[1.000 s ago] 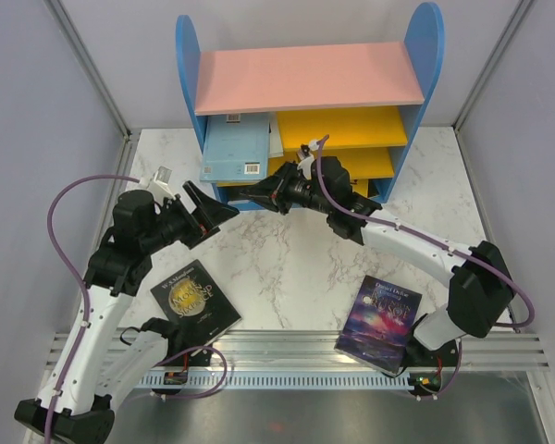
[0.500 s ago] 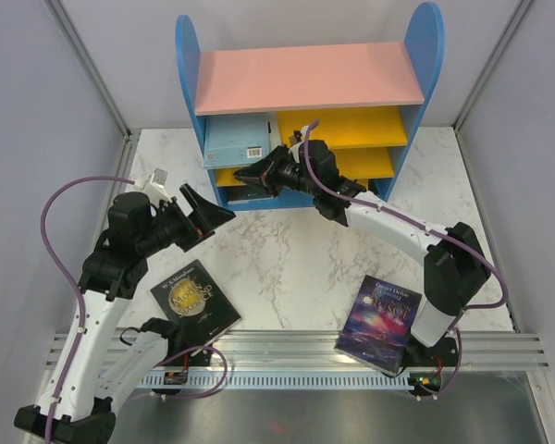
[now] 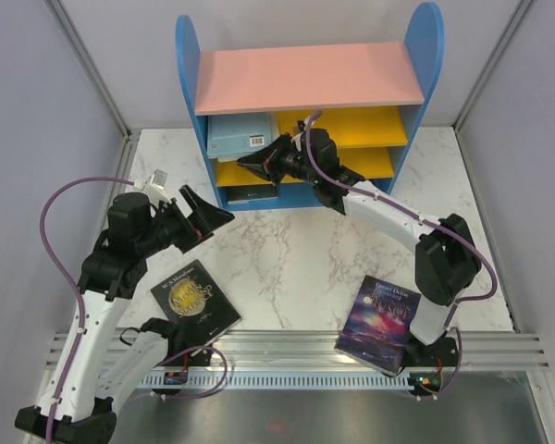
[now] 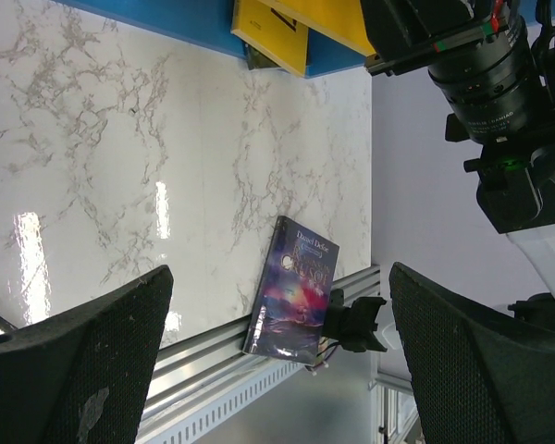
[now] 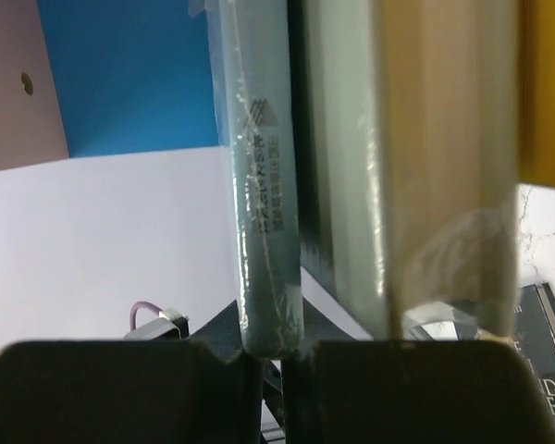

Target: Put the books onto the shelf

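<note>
Overhead, the shelf (image 3: 310,79) stands at the far edge of the marble table (image 3: 296,259), its blue side panels upright under a pink top board. Right gripper (image 3: 252,165): reaching into the left end of the shelf, jaws shut with nothing between them, tips pushing against the thin spine of the pale-blue book (image 3: 240,136). The wrist view shows that spine in front of the tips of the two shut dark fingers (image 5: 120,388), with blue panel behind it. The pale-blue book sits in the upper level at the left, just beside the left side panel, a barcode facing out. Below it, a dark book (image 3: 250,193) lies at the left of the lower level. Left gripper (image 3: 208,203): jaws spread wide, holding nothing, hovering above the table in front of the shelf's left corner. Two books lie off the shelf. The black book (image 3: 194,301) with a gold moon lies flat on the table near the left arm. The galaxy book (image 3: 381,322) rests with its near edge on the aluminium rail (image 3: 287,344) beside the right arm's base; the left wrist view shows this book tilted over that rail.
</note>
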You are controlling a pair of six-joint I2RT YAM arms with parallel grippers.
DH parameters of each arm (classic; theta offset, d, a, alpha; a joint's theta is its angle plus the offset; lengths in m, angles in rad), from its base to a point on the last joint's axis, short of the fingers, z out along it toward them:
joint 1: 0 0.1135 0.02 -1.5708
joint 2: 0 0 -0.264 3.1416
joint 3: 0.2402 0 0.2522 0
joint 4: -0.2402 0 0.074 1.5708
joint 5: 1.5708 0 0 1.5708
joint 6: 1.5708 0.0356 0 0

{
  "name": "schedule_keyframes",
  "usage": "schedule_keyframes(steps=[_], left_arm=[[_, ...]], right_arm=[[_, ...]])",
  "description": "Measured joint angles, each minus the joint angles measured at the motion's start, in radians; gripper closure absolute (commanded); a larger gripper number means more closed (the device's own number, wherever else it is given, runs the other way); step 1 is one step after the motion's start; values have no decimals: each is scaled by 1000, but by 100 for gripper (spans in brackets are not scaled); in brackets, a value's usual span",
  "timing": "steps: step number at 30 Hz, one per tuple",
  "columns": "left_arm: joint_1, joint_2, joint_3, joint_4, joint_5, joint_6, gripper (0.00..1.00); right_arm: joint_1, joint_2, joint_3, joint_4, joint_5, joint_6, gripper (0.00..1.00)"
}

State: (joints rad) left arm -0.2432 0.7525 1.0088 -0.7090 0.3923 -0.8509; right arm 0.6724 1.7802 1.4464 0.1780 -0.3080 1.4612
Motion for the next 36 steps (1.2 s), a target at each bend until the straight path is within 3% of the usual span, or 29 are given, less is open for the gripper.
schedule_keyframes(steps=[6,10,14,19,25,29,36], left_arm=[[1,0,0,-6,0,10,0],[2,0,5,-29,-23,29,0],[2,14,11,-76,-60,50,0],[4,31,11,-147,-121,69,0],[14,87,21,-290,-252,91,0],[38,150,-8,-365,-310,94,0],[93,155,-122,-412,-314,98,0]], right_arm=[[5,-48,-38,5,-50,-39,87],[11,-176,-129,-8,-94,-90,73],[45,-336,-219,-64,-121,-193,48],[146,-456,-427,-106,-142,-297,34],[242,-345,-642,-214,-146,-356,15],[289,-253,-672,-254,-140,-383,10],[391,-74,-631,-180,-140,-401,9]])
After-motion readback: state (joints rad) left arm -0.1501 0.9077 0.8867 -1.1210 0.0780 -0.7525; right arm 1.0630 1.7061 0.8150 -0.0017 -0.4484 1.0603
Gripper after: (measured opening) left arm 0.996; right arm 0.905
